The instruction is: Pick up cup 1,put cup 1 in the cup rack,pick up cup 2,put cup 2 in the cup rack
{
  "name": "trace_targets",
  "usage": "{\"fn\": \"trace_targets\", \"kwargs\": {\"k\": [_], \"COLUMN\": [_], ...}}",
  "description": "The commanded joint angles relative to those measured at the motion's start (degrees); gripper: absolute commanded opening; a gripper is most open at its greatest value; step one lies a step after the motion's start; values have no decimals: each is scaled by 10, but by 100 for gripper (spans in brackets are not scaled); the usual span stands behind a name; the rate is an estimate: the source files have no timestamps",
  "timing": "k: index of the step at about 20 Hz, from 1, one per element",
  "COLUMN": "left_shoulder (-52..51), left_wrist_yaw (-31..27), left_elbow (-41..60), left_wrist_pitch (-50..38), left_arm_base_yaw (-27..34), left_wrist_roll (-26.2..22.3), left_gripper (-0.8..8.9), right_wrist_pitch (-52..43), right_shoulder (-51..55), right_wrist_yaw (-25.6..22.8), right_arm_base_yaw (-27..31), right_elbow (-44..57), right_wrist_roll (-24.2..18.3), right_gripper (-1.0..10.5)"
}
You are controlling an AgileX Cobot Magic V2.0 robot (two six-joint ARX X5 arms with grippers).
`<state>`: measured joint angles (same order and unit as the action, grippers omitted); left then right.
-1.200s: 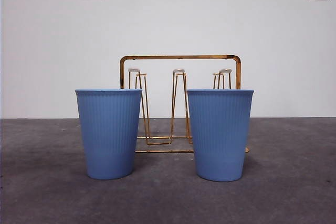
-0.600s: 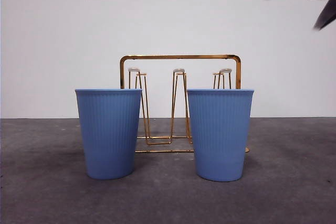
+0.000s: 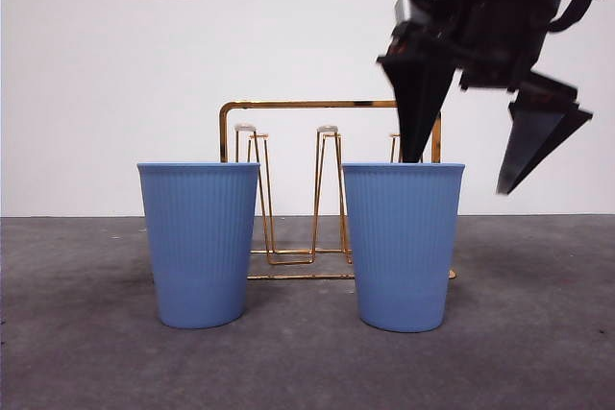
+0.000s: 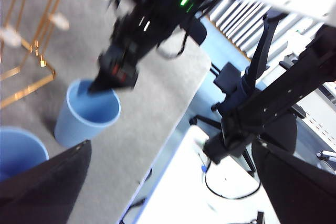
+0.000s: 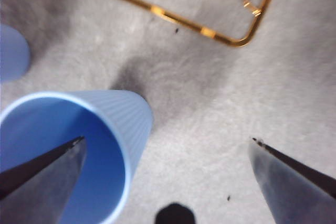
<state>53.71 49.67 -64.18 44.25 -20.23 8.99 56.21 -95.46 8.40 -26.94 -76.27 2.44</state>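
Currently the right gripper (image 3: 463,172) is at the right-hand blue cup (image 3: 403,245), jaws spread wide. One jaw tip sits at the cup's mouth, just at or inside the rim; the other hangs outside the cup wall, apart from it. The right wrist view confirms this: one jaw over the cup's (image 5: 68,150) open interior, the other over bare grey table (image 5: 210,103), with the near wall between them. Nothing pinched.

Left gripper (image 4: 173,182) is spread too, holding nothing, well away from the cups. Its camera shows the right arm (image 4: 142,30) dipping toward the cup (image 4: 86,114) near the table's edge.

Both cups stand upright on the table (image 3: 538,333), side by side, apart from each other. The left-hand cup (image 3: 199,243) is untouched.

The cup rack (image 3: 327,189), gold wire, stands behind the two cups toward the table's far edge, its frame handle showing above their rims and pale-tipped pegs between them. No cup on the rack. Rack base wire also shows in the right wrist view (image 5: 210,32), near the cup but not touching.
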Motion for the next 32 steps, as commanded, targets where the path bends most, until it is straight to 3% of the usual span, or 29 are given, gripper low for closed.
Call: {"fn": "trace_targets", "kwargs": {"k": [1, 3, 6, 7, 16, 18, 23, 27, 30, 32], "left_shoulder": [-1, -1, -1, -1, -1, -1, 1, 18, 43, 64], "left_wrist_yaw": [0, 0, 0, 0, -1, 3, 24, 22, -24, -79], "left_elbow": [-1, -1, -1, -1, -1, -1, -1, -1, -1, -1], "left_wrist_pitch": [-6, -6, -6, -6, -15, -42, -213, -407, -539, -620], "left_arm_base_yaw": [-1, -1, -1, -1, -1, -1, -19, -61, -112, -148], "left_wrist_roll": [2, 2, 2, 2, 19, 45, 163, 281, 332, 356], "left_gripper": [591, 591, 591, 591, 592, 592, 592, 592, 593, 593], "right_wrist_pitch": [-5, -7, -12, -16, -4, 9, 0, -130, -261, -319], "right_shoulder": [-22, -35, -42, -42, -30, 1, 180, 346, 439, 473], "right_wrist_yaw": [-3, -4, -3, -3, 27, 27, 27, 43, 72, 72], "right_arm_base_yaw": [-7, -9, -9, -9, -9, -8, -8, -8, -8, -8], "right_elbow": [-1, -1, 0, 0, 0, 0, -10, -28, -31, -31], "right_wrist_roll": [6, 6, 3, 1, -36, -44, -46, -16, 23, 24], "right_gripper": [437, 420, 64, -5, -10, -10, -10, -10, -10, -10]}}
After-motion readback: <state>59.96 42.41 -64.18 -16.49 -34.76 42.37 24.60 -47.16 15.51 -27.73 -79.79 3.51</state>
